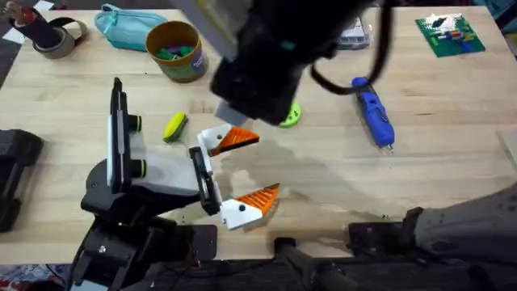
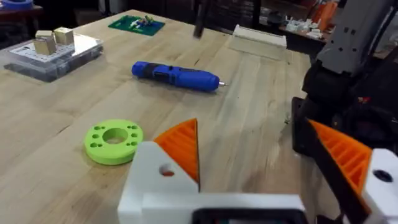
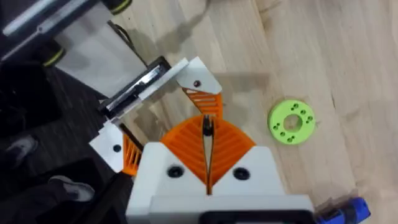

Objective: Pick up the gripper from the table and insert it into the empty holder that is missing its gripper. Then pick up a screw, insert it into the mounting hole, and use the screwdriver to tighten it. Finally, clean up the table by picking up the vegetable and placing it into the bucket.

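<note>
Right gripper (image 3: 207,130) above the gripper (image 3: 198,84) at the holder (image 1: 161,167); right arm hides a lot.
Right arm (image 1: 266,56) is a dark blur at 12 o'clock over the surface (image 1: 436,178) and covers part of the green disc (image 1: 291,115). Right jaws are closed, pads together, with a small dark bit at the tips; can't tell what it is. The gripper sits against the holder's black bracket plate (image 3: 134,93), just 9 o'clock of centre; can't tell if it is fully seated. Left gripper (image 1: 266,164) has its jaws wide apart. Vegetable (image 1: 174,127) lies at 10 o'clock. Bucket (image 1: 174,50) is at 11 o'clock, band print unreadable. Screwdriver (image 1: 373,111) is at 2 o'clock, no legible label. Green baseplate with toy bricks is at far 2 o'clock, markings too small to read.
</note>
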Tool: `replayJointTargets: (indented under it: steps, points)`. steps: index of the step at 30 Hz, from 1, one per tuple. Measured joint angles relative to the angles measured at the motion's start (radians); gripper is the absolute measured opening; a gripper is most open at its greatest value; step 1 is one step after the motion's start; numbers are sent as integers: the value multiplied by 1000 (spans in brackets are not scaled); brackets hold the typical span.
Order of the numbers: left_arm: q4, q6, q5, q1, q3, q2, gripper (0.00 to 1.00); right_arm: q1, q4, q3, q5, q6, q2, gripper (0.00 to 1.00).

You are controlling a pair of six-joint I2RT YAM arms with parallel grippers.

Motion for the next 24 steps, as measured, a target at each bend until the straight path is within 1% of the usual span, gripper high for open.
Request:
replayJointTargets:
  steps: [4, 8, 9, 24]
  points:
    - [0, 0, 0, 0, 0, 0, 992, 20, 2, 32, 0, -27, 62, 11]
    - [0, 0, 0, 0, 0, 0, 992, 44, 15, 33, 0, -59, 106, 11]
    - [0, 0, 0, 0, 0, 0, 992, 57, 16, 33, 0, -86, 115, 11]
    - [0, 0, 0, 0, 0, 0, 992, 63, -30, 35, 1, -182, 114, 11]
